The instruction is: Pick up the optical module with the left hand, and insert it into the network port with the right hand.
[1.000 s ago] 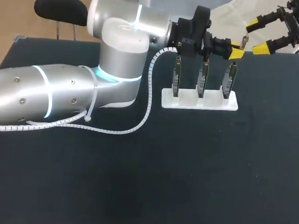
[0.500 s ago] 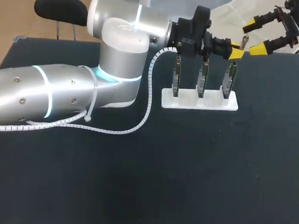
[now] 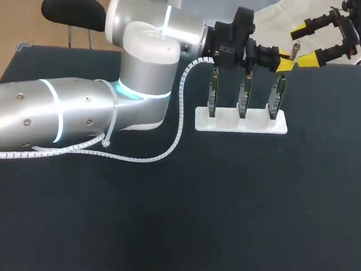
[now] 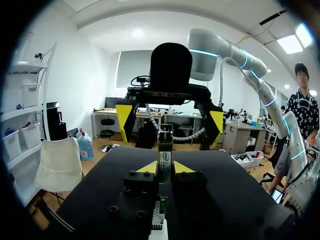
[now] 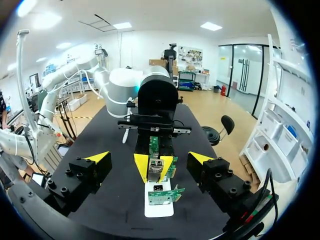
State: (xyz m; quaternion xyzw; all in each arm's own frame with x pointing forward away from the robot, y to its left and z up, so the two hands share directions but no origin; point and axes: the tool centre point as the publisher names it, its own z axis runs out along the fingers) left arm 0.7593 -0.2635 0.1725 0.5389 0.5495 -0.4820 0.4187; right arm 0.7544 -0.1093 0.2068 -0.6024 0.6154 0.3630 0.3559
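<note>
The optical module (image 4: 164,155) is likely light and stiff, a slim metal-cased stick that will not bend. Its smooth flat faces could slide under a loose pinch, and the fine connector end probably will not forgive a skewed push. The sensible hold for the right gripper (image 3: 303,44) is across the two narrow side edges of the part that sticks out past the left gripper (image 3: 288,61), square to its length, leaving the mating end free. Which end that is I cannot tell. The module looks narrow and silvery grey, with a pale label on the face seen in the left wrist view and a darker body running back between the yellow tips. It is held clear of the bench (image 3: 225,207), at the far right, just above and beyond the rightmost of the three upright boards (image 3: 243,93) that stand in a white stand (image 3: 240,122). The left jaws are pinching it from both sides. The right jaws are spread wide, one tip to each side of the module's line and close in front of it, not touching it.
</note>
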